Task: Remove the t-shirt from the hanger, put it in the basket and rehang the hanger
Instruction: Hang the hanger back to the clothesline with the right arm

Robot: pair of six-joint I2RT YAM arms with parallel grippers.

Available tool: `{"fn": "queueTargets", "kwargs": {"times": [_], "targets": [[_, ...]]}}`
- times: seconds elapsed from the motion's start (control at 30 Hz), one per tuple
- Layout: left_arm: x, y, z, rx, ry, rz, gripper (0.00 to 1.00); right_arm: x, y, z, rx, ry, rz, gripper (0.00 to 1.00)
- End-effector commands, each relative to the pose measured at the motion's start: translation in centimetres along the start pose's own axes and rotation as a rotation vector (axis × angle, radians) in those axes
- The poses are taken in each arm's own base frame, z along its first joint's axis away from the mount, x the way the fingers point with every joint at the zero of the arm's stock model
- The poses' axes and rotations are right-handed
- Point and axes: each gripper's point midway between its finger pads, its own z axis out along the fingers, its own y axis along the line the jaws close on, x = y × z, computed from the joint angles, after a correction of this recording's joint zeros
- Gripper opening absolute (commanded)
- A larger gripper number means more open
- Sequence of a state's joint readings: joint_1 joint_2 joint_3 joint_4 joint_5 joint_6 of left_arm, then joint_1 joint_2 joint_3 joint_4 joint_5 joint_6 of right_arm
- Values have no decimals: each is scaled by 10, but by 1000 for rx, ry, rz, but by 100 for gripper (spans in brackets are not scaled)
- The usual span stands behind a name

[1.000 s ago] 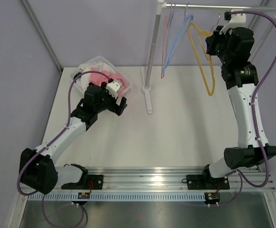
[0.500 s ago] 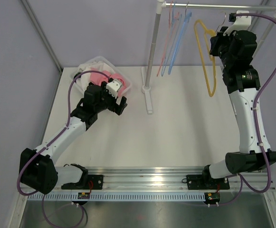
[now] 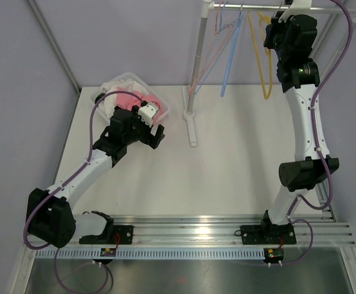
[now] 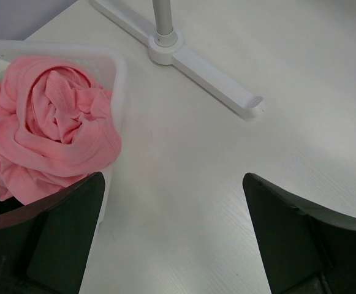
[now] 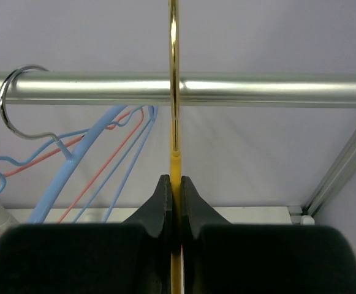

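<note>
So the pink t-shirt (image 4: 49, 125) is off any hanger, sitting bunched up in a clear plastic bin (image 4: 117, 73) on the worktop (image 3: 239, 159), well to the left of the rack (image 3: 196, 61) and about level with the foot of its post.

The left tool (image 4: 173, 202) is spread wide with nothing in it. It hangs low over the worktop between the bin and the rack's white foot, and one finger (image 4: 67, 226) is just beside the bin wall.

The right tool (image 5: 174, 180) is way up at the rack's top rail, near the rail's middle. Its fingers are pressed together and pinching the yellow hanger (image 5: 174, 92) on its plastic neck, just under the rail. In the wrist view the hanger's wire runs straight up across the rail, but I can't tell if the hook is actually resting on it. The yellow hanger is bare.

A blue hanger (image 5: 86, 153) and a salmon-pink one (image 5: 113, 156) are also on the rack, left of the yellow one. They're bare too, and the blue one's metal hook is looped over the rail.
</note>
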State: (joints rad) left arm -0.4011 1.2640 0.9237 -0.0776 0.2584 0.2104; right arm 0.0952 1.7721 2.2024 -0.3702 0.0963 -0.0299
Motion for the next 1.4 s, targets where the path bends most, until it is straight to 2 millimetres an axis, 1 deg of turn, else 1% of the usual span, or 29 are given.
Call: {"fn": "queueTargets", "kwargs": {"times": [0.0,0.03,0.07,0.1,0.13,0.17,0.23,0.27,0.3,0.37,0.57,0.63,0.83,0.87,0.9,0.93,1.2,1.3,1.33,1.37], "targets": [[-28,1,2,9,-72,33,99,-23,13,9,-73,-46,0,0],[-28,1,2,8,-70,29,99,-47,16,4,-91,-93,8,0],[-26,1,3,9,-63,30,99,-24,24,16,-126,-27,9,0],[-27,2,3,9,-66,30,99,-44,27,11,-143,-71,16,0],[-26,1,4,11,-62,30,99,-42,31,14,-165,-65,21,0],[-24,1,5,12,-56,28,99,-34,33,19,-174,-49,24,0],[-24,2,7,13,-53,31,99,-31,37,22,-194,-52,23,0],[-23,2,8,11,-49,28,99,-33,37,21,-194,-58,23,0],[-20,2,10,13,-41,26,99,-27,37,26,-191,-49,52,0],[-20,2,12,16,-37,27,99,-26,38,26,-196,-52,54,0],[-18,1,13,24,-30,23,99,-5,36,38,-180,-8,53,0],[-19,0,11,23,-34,23,99,-3,35,39,-177,-3,56,0],[-19,-1,12,30,-32,22,99,15,39,41,-198,54,61,0],[-19,-2,12,31,-32,23,99,21,40,42,-198,70,59,0],[-19,-2,12,33,-31,23,99,20,39,42,-197,72,56,0],[-19,-2,12,32,-29,24,99,26,37,45,-193,87,59,0],[-19,-2,11,29,-30,26,99,40,37,38,-211,151,70,1],[-21,-2,11,29,-33,25,99,41,37,35,-209,158,68,6],[-20,-3,11,31,-32,24,99,36,37,32,-213,148,68,7],[-21,-2,11,29,-33,25,99,40,38,32,-215,158,69,8]]}}
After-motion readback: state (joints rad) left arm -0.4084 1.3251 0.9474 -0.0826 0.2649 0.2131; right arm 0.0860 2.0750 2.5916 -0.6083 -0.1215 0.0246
